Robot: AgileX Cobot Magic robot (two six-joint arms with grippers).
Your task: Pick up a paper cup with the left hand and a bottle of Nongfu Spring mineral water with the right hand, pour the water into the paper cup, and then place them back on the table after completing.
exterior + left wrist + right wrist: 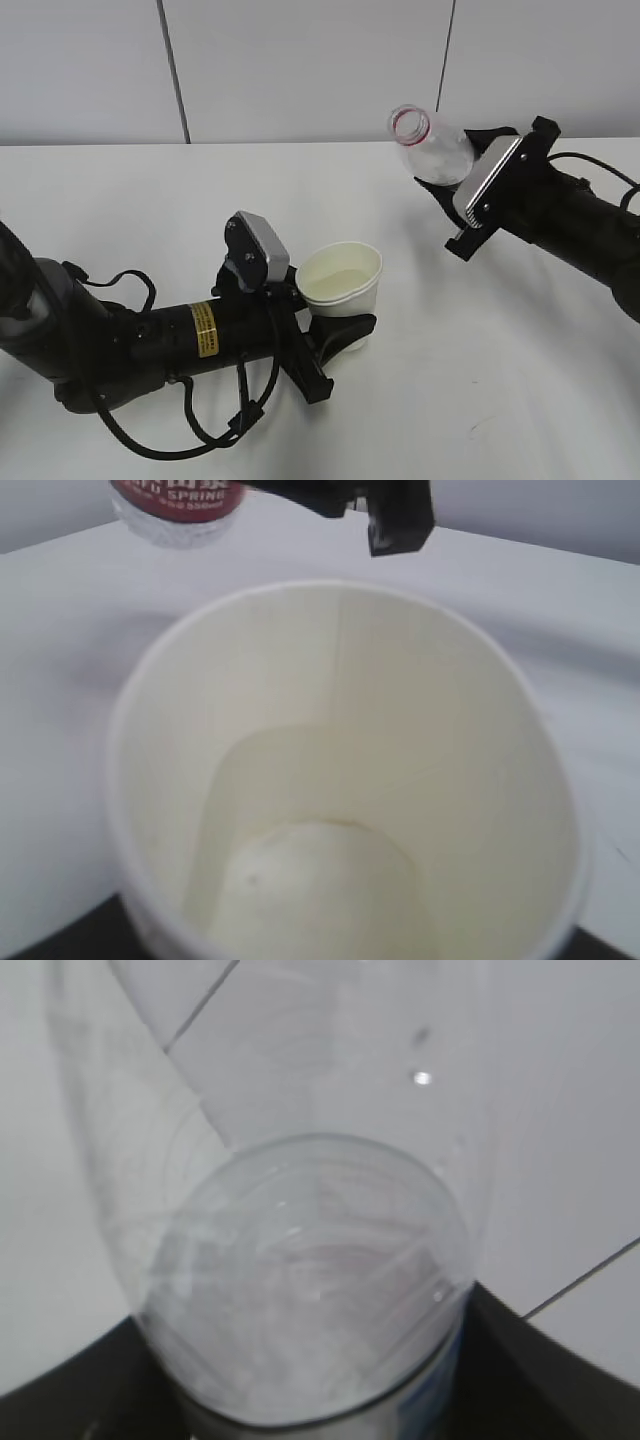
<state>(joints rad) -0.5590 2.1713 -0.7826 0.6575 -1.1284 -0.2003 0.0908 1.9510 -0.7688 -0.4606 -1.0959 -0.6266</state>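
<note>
My left gripper (335, 335), on the arm with the yellow sticker, is shut on a white paper cup (343, 284) and holds it low over the table (120, 210), tilted a little. The cup fills the left wrist view (340, 780); I cannot make out water in it for sure. My right gripper (462, 190) is shut on a clear Nongfu Spring bottle (432, 143), held up at the right. It is tilted, with its open red-ringed mouth pointing up-left, clear of the cup. The bottle fills the right wrist view (310, 1290), and its red label shows in the left wrist view (178, 500).
A grey wall with vertical panel seams (175, 70) stands behind the table. Loose black cables (200, 425) hang under the left arm near the front edge.
</note>
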